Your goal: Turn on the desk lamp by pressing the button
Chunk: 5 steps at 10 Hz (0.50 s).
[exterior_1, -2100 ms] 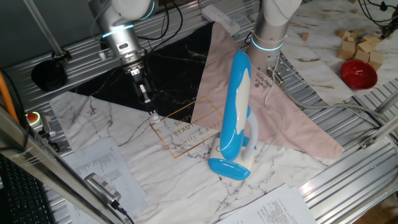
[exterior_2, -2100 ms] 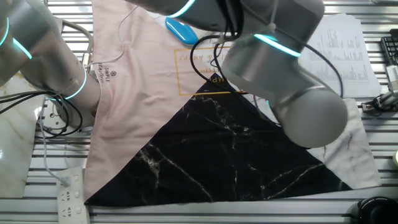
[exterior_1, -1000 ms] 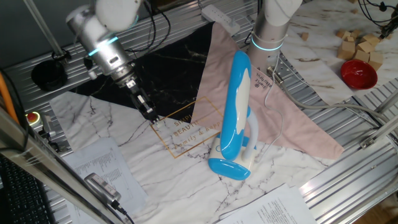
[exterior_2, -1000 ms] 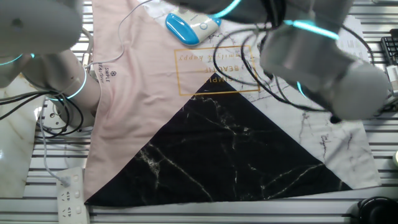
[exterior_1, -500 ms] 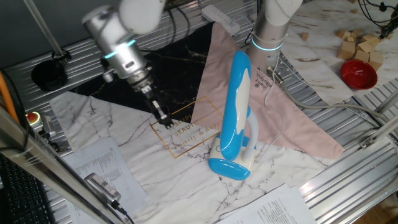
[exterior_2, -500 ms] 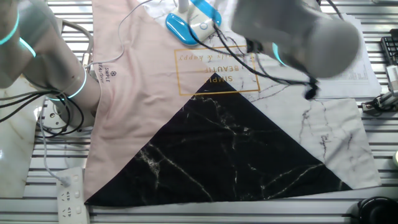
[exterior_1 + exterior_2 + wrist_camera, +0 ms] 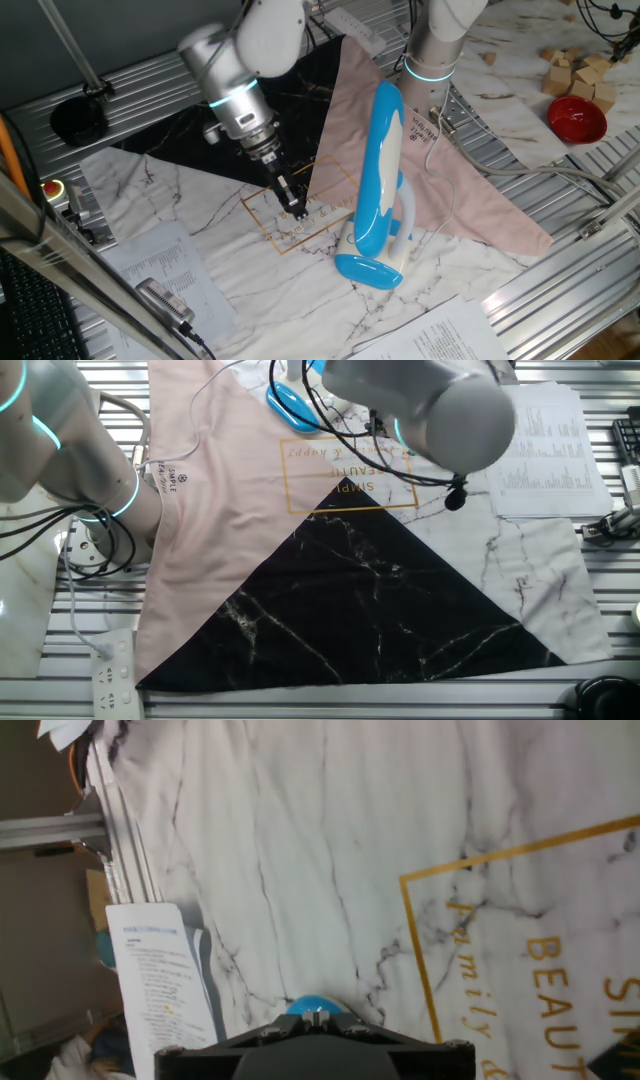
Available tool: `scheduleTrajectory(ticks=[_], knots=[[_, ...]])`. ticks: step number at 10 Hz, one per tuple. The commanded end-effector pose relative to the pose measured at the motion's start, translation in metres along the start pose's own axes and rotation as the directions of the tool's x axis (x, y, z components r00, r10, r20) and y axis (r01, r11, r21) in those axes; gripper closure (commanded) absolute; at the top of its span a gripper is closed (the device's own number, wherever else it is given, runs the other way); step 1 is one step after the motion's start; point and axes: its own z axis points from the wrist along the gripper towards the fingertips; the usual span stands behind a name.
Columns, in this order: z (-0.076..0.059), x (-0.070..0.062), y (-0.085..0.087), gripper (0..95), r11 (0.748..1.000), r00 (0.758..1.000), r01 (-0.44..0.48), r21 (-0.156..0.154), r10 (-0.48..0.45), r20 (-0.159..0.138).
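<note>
The desk lamp stands folded on the marble cloth, its long blue head (image 7: 380,165) leaning over the white neck and blue oval base (image 7: 368,270). Its base also shows at the top of the other fixed view (image 7: 291,406). I cannot make out the button. My gripper (image 7: 296,209) points down over the gold lettering, a short way left of the lamp and apart from it. In the hand view the fingertips (image 7: 316,1015) touch each other, shut on nothing, and a blue part of the lamp (image 7: 312,1005) shows just beyond them.
A second arm's base (image 7: 436,50) stands behind the lamp on a pink cloth (image 7: 470,200). A red bowl (image 7: 577,118) and wooden blocks (image 7: 578,68) lie far right. Printed papers (image 7: 165,265) lie front left. A power strip (image 7: 112,665) lies by the rails.
My arm has swung right and down across the marble cloth, bringing the gripper from the cloth's left part to the gold lettering near the lamp. The lamp has not moved.
</note>
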Motion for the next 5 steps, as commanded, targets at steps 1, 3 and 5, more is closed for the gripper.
scheduleTrajectory(ticks=[1, 3, 5], knots=[[0.0042, -0.0019, 0.0026, 95.0, 0.999, 1.000, 0.000, 0.033, 0.000, 0.010], [0.0048, -0.0028, 0.0025, 95.0, 0.999, 1.000, 0.007, 0.037, -0.007, 0.010], [-0.0033, -0.0097, 0.0012, 95.0, 0.998, 1.000, 0.013, 0.064, -0.014, 0.018]])
